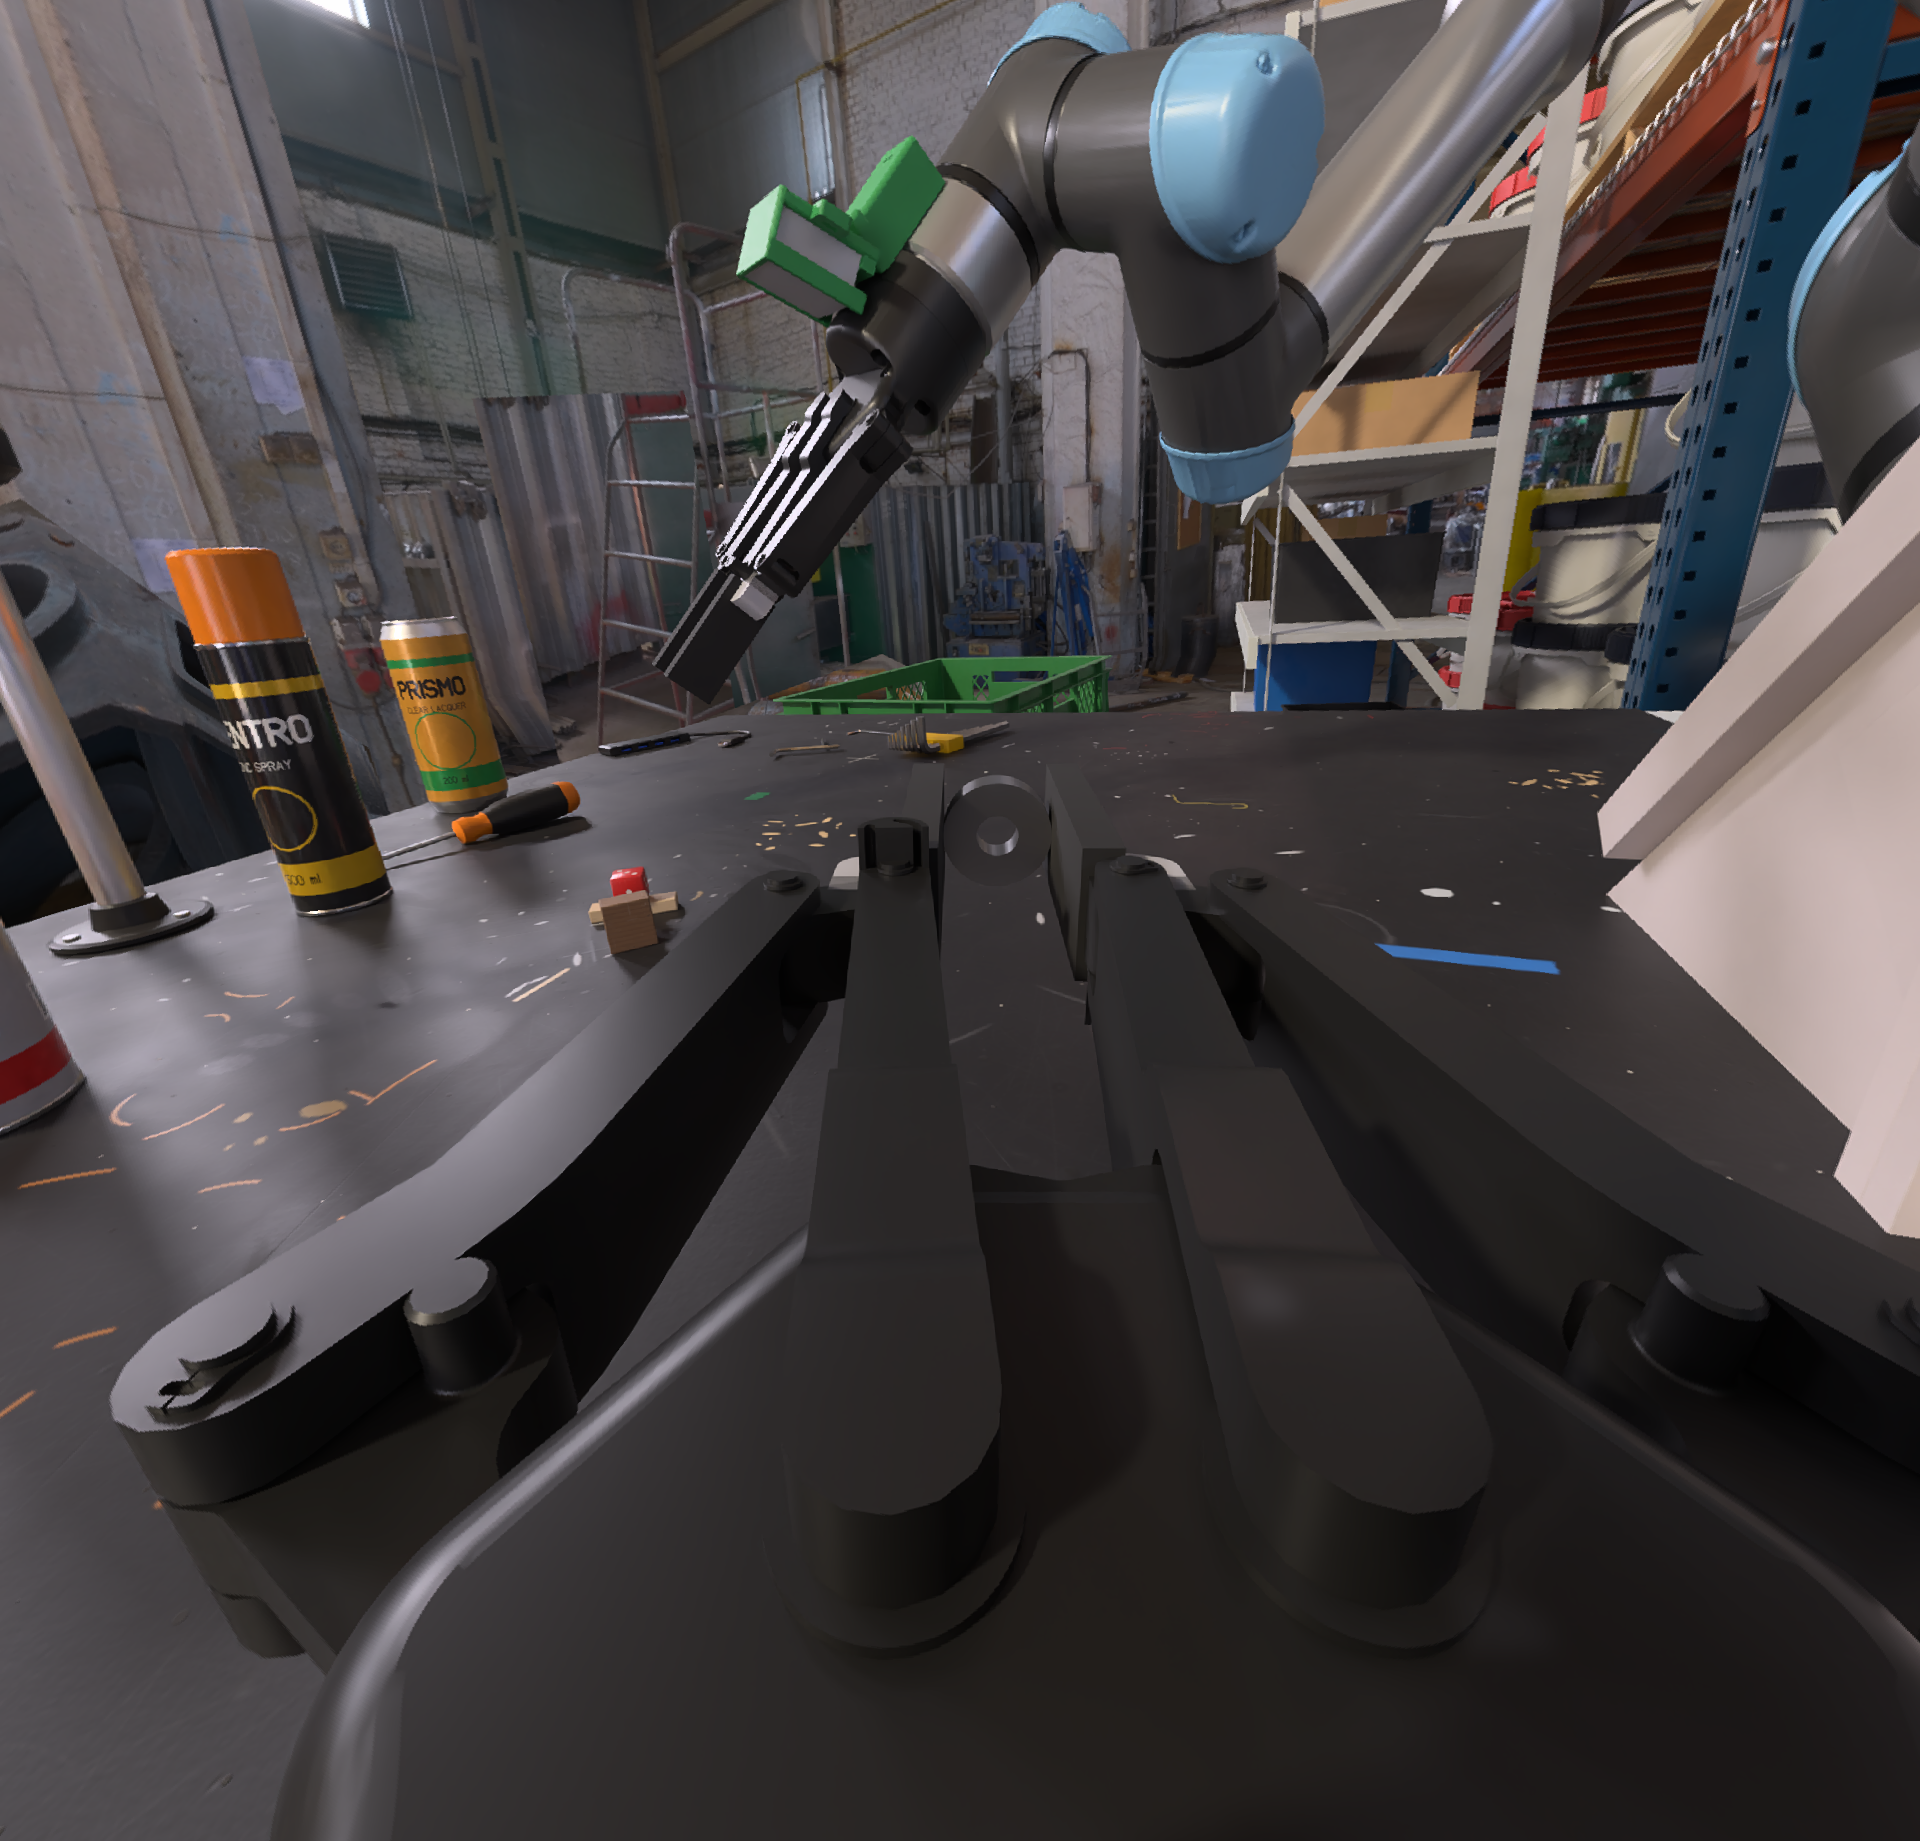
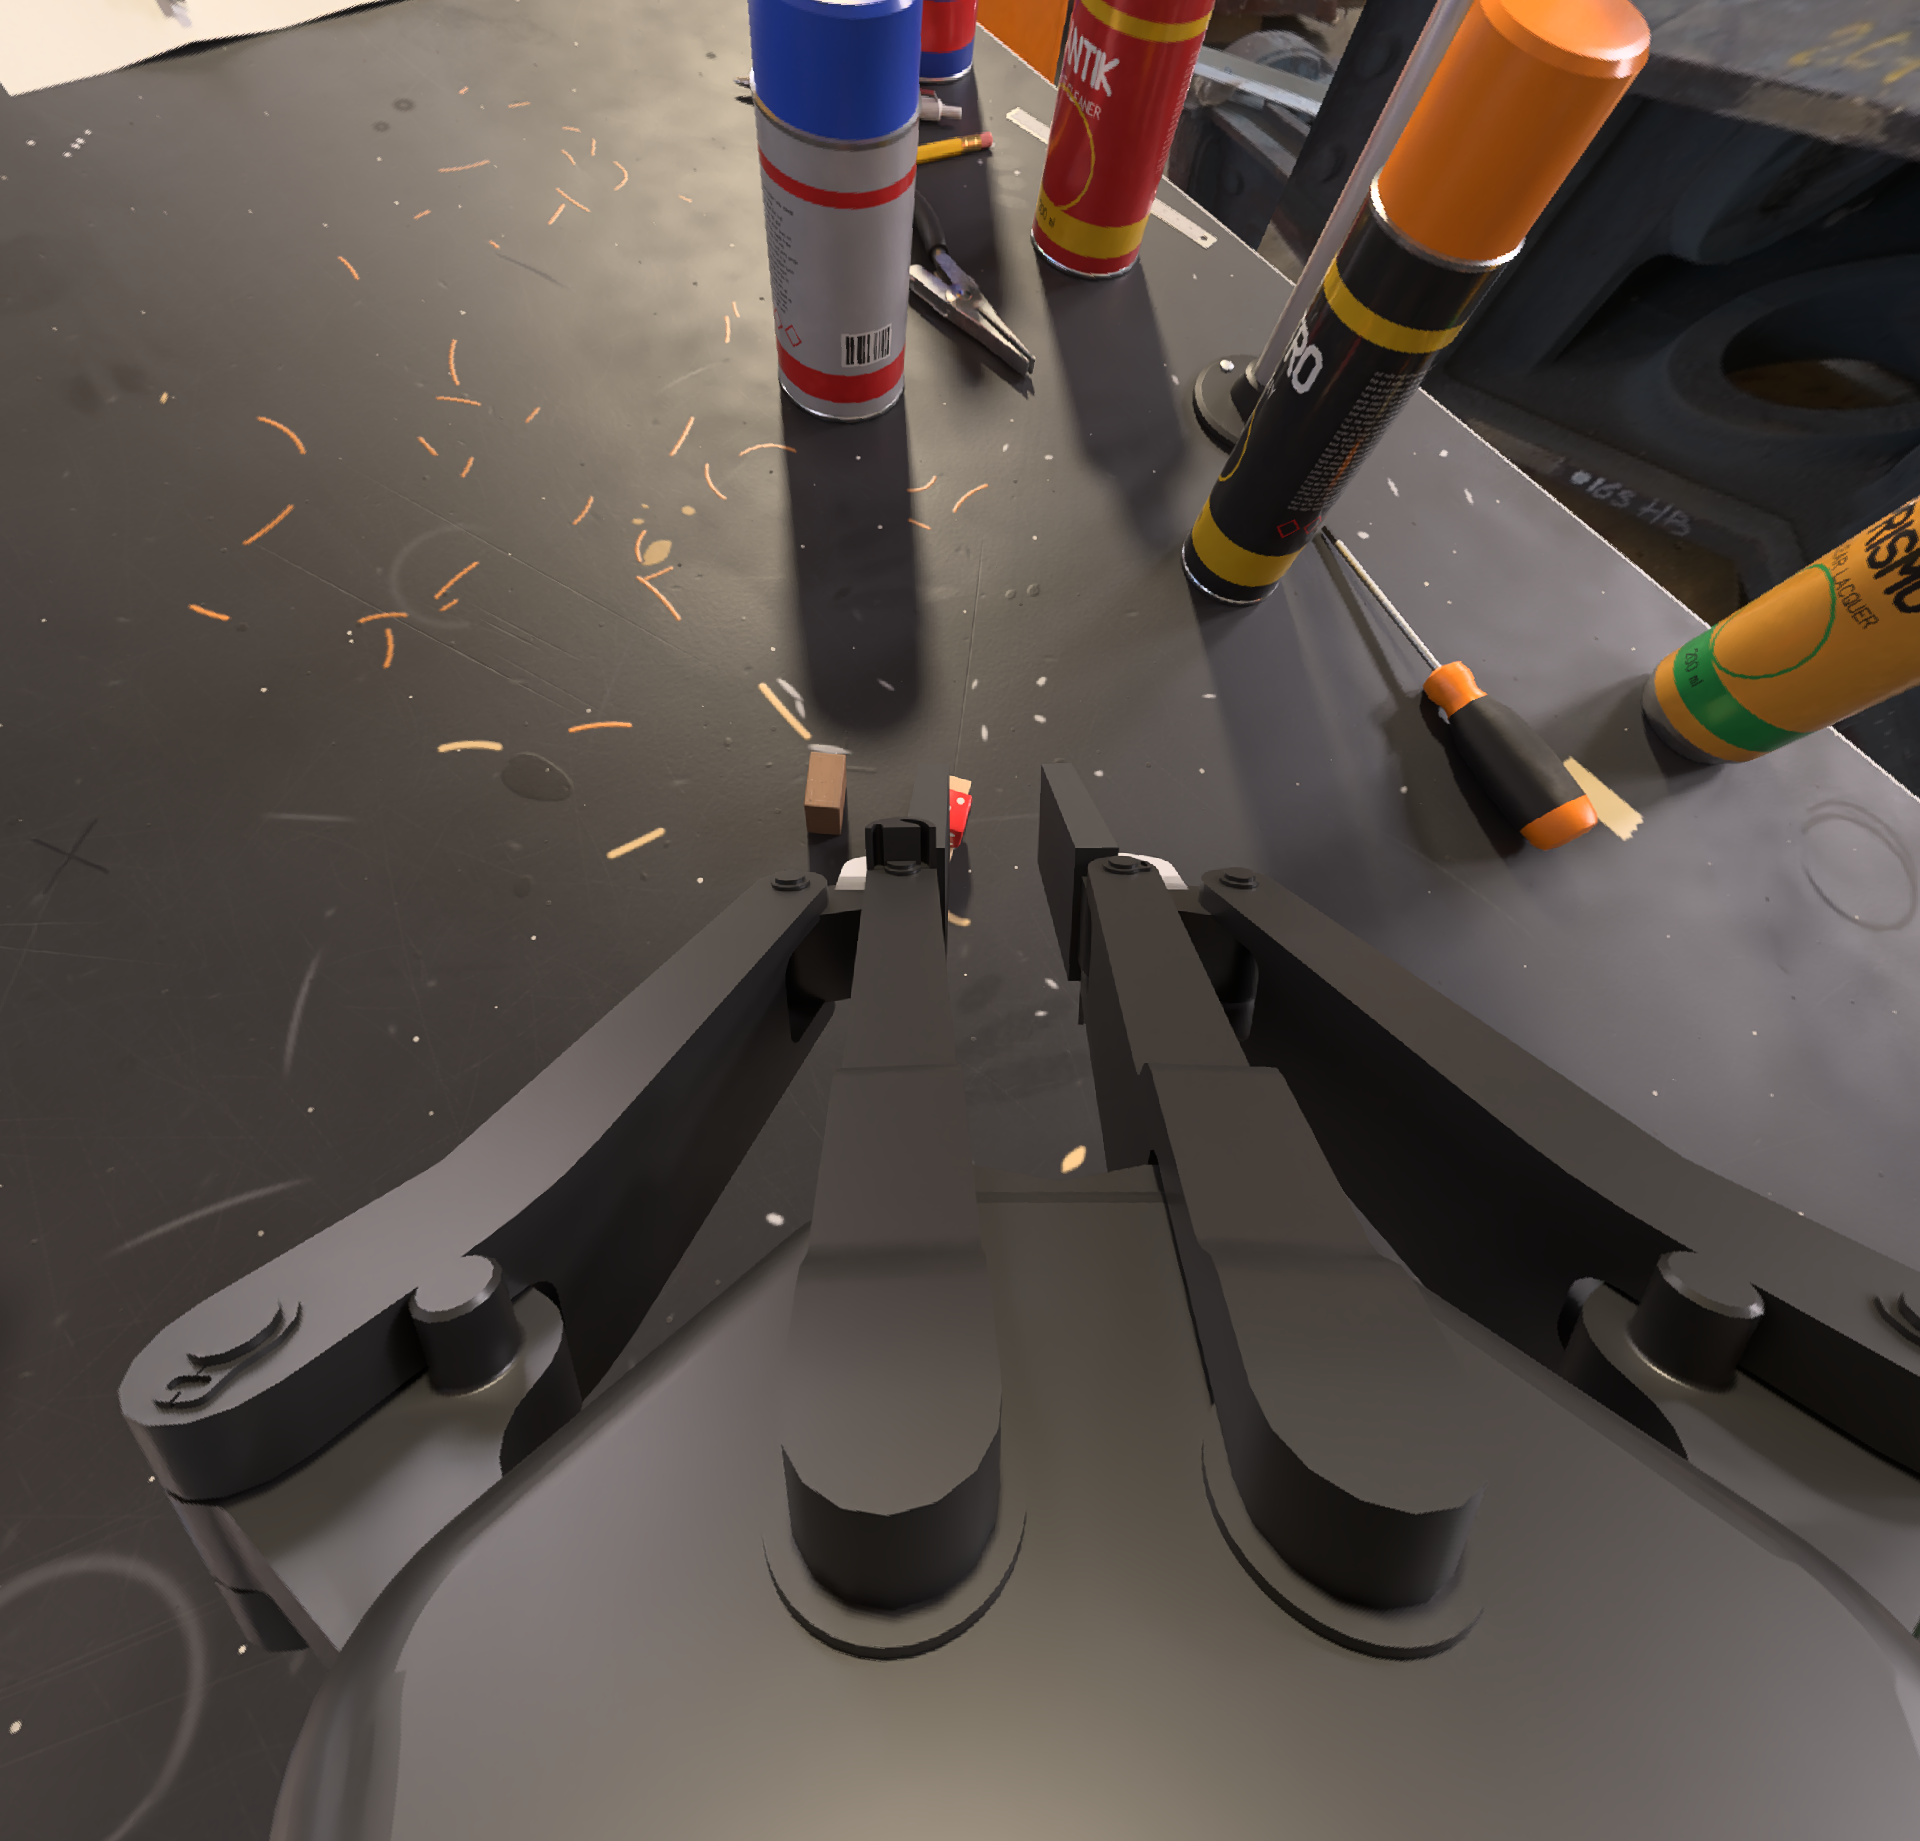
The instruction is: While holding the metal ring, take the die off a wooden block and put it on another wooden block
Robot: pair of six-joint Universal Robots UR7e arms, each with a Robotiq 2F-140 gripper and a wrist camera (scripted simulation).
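My left gripper (image 1: 992,835) is shut on the grey metal ring (image 1: 995,833) and holds it above the dark table (image 1: 1299,856). A small red die (image 1: 629,879) sits on a cluster of little wooden blocks (image 1: 634,922) to the left on the table. My right gripper (image 1: 707,653) hangs in the air above and behind them. In the right wrist view my right gripper (image 2: 992,825) is empty, its jaws a narrow gap apart. The die (image 2: 958,809) peeks out past my left finger (image 2: 902,846), which hides what it rests on. One brown block (image 2: 824,796) stands left of it.
An orange-capped black spray can (image 1: 275,742), a yellow can (image 1: 442,711) and a screwdriver (image 1: 514,812) stand left of the blocks. A blue-capped can (image 2: 836,181), a red can (image 2: 1122,98) and pliers (image 2: 966,305) lie farther off. A pole base (image 1: 130,921) is left, a white box (image 1: 1787,856) right.
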